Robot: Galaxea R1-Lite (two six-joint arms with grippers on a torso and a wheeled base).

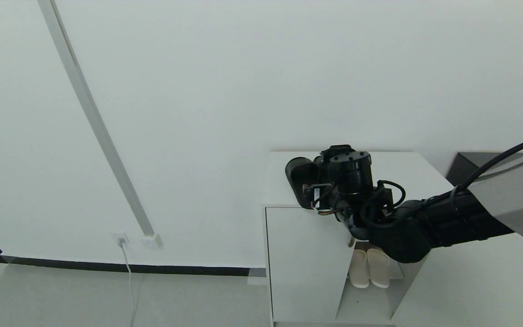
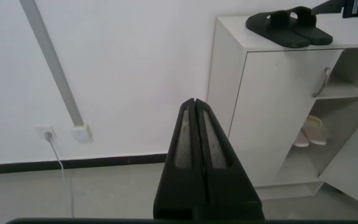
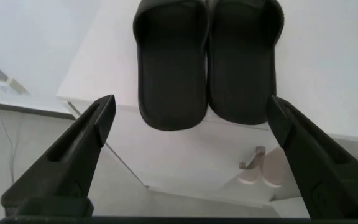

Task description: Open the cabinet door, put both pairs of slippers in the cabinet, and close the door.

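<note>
A pair of black slippers (image 3: 207, 62) lies on top of the white cabinet (image 1: 407, 168), near its front left corner. My right gripper (image 3: 190, 102) is open just in front of them, one finger on each side of the heels, touching nothing. In the head view my right wrist (image 1: 350, 181) covers most of the black slippers (image 1: 298, 178). A pair of white slippers (image 1: 369, 268) stands on a shelf inside. The right door (image 1: 470, 286) is swung open; the left door (image 1: 307, 263) is closed. My left gripper (image 2: 194, 124) is shut and empty, low and away to the cabinet's left.
A wall socket with a white cable (image 1: 120, 239) and a slanted grey strip (image 1: 93, 118) are on the wall left of the cabinet. Bare floor (image 1: 107, 299) lies there. The closed door's metal handle (image 2: 324, 81) sits by the opening. A dark object (image 1: 466, 165) stands right of the cabinet.
</note>
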